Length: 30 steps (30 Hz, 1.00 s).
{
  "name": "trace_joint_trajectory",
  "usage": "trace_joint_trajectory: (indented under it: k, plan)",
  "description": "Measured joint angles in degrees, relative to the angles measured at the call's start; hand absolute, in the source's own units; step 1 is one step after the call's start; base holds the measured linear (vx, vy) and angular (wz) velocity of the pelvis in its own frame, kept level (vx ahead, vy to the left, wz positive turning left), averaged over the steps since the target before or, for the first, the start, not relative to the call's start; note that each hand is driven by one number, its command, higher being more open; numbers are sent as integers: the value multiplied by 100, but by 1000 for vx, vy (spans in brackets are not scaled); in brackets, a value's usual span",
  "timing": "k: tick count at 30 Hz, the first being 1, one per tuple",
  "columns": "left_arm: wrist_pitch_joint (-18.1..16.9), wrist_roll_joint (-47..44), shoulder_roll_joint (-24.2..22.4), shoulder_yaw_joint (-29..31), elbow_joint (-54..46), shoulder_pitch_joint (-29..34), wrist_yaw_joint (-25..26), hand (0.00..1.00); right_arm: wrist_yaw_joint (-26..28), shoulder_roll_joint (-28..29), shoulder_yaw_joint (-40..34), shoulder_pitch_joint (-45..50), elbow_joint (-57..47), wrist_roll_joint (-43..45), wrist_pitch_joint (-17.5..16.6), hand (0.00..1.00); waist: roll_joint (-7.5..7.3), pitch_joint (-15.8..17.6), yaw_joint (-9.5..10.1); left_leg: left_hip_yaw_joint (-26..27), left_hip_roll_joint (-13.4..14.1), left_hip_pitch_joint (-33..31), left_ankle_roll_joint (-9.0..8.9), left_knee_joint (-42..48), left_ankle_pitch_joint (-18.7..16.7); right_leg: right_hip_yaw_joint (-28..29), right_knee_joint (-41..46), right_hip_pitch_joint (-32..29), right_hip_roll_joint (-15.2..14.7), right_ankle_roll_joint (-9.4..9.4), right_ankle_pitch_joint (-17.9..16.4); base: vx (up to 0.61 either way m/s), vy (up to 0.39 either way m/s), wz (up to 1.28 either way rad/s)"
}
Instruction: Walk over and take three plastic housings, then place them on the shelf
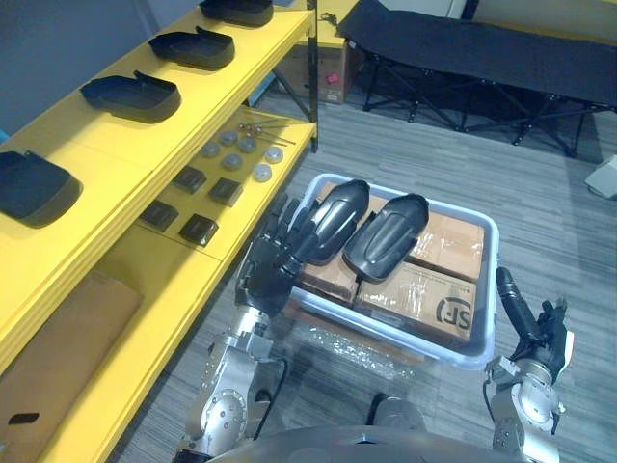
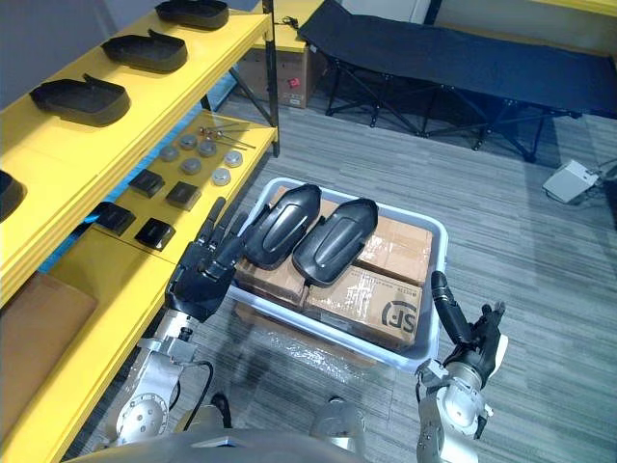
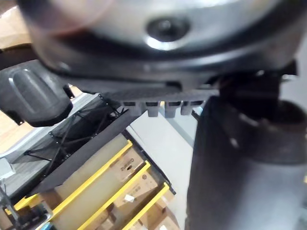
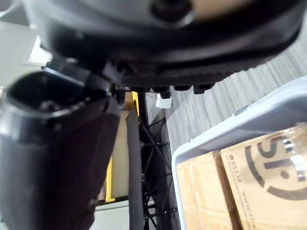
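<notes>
Grey floor, yellow shelf on left. Left hand open, fingers straight beside one housing, no grip yet; probably lining up to lift. Second housing lies beside it, both raised on cardboard boxes in bin, likely for easy reach. Right hand relaxed, empty, low by bin. Other housings sit on shelf top.

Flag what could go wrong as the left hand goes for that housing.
The left hand has straight fingers at the left housing; they may push its curved shell across the cardboard boxes rather than grip. The right housing lies close beside it and could get knocked. The right hand is outside the bin, unable to steady either.
</notes>
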Motion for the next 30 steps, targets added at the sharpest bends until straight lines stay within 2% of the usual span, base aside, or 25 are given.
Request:
trace_joint_trajectory:
  k: [1,2,8,14,16,19,22,24,28,30]
  plan:
    - [56,-9,45,23,-1,-92,-1,100,-13,3,3,6,87,-12,45,100,-11,-1,-1,2,-54,38,1,-8,0,-2,-143,99,-22,38,78,58,78,-9]
    - [204,25,109,129,-57,-276,0,100,-56,2,195,-720,717,-136,46,100,-314,63,156,-152,-268,-268,119,-82,-25,10,-903,153,-32,97,622,27,38,0]
    - [204,34,109,145,-57,-276,0,100,-9,2,176,-707,715,-138,46,100,-307,62,138,-139,-261,-263,120,-58,-44,26,-898,152,-32,96,620,0,0,-1]
    - [204,302,143,236,-181,-226,-4,100,570,2,-26,-619,624,-232,65,100,-219,108,92,-213,-285,-367,133,27,-89,-47,-791,146,-79,65,591,-1,1,7]
    - [202,334,162,256,-296,-150,-31,100,664,-54,-152,-706,582,-441,177,100,-167,168,93,-330,-306,-429,141,82,-83,-112,-674,145,-114,42,575,-32,22,31]
    - [151,708,237,328,-379,6,-80,100,720,-437,-240,-1208,599,-960,334,100,-80,371,145,-480,-413,-479,208,92,-40,-165,-474,139,-229,-6,544,-75,40,33]
    - [86,744,330,421,-387,128,-143,100,705,-948,-185,-1985,683,-1273,395,100,-56,511,185,-671,-509,-746,286,95,40,-179,-477,21,-266,-59,509,-134,24,41]
    - [48,741,474,393,-385,137,-182,100,670,-1341,-125,-2690,879,-1340,473,100,-59,664,366,-785,-526,-859,295,29,202,-228,-483,-76,-247,-104,478,-113,-20,26]
    - [-14,743,632,211,-375,137,-211,100,557,-1641,151,-3454,1332,-1532,1009,100,-77,702,484,-933,-591,-846,297,-290,535,-317,-485,-100,-252,-106,481,-52,-29,25]
    - [-90,745,682,113,-369,132,-224,100,487,-1665,381,-3764,1593,-1955,1567,100,-90,715,500,-951,-597,-837,305,-406,636,-324,-481,-124,-249,-91,492,-6,-17,9]
